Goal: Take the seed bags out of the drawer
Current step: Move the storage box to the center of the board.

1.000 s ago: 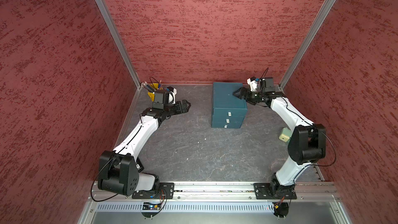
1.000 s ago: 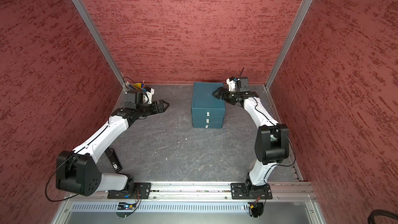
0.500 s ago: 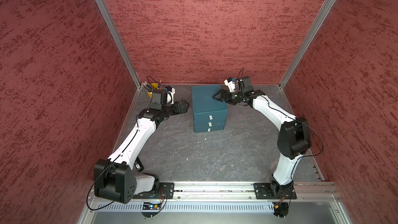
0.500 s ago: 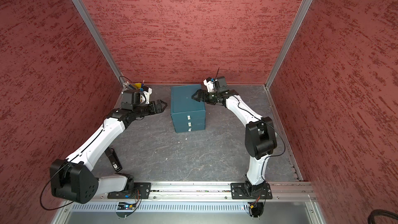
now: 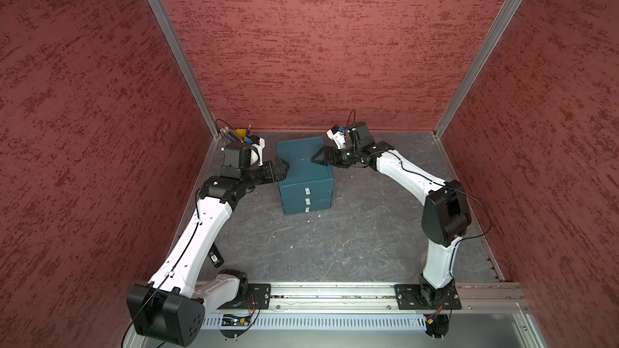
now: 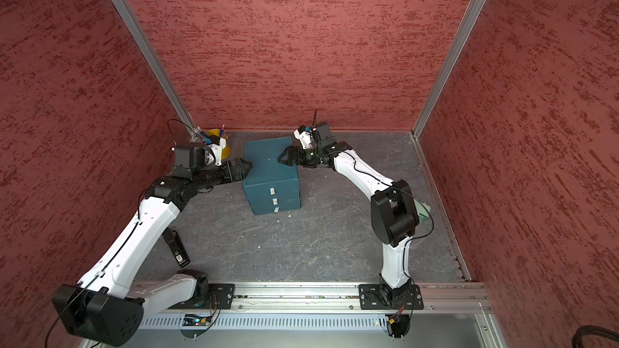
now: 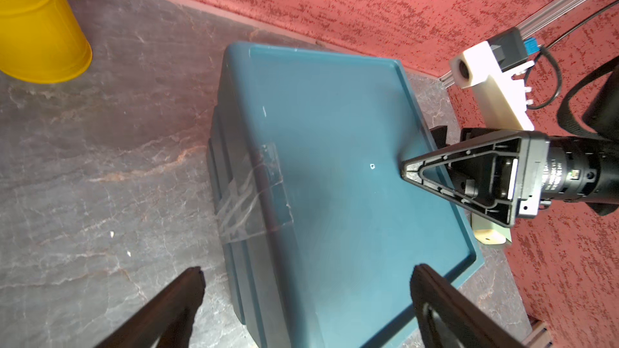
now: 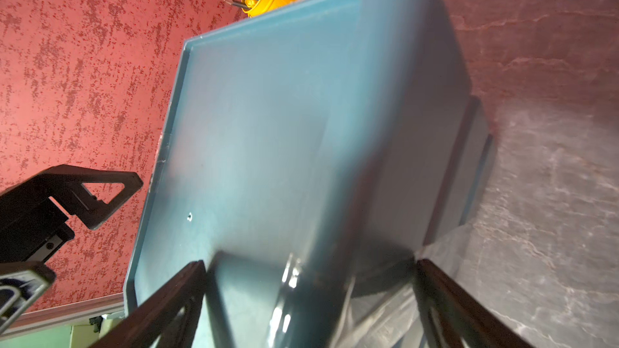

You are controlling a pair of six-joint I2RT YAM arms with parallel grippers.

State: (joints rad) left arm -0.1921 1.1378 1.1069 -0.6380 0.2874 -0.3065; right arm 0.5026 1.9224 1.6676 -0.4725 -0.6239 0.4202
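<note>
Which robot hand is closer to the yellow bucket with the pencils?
Left. The left gripper is close to the yellow bucket, at the teal cabinet's bucket-side edge. The right gripper is over the cabinet's opposite edge, farther away.

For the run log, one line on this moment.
left gripper open, cabinet left edge | right gripper open, cabinet right edge | drawers shut | seed bags unseen

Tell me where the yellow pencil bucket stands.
In both top views the yellow bucket stands in the far left corner, just behind the left pincer and left of the teal cabinet.
</note>
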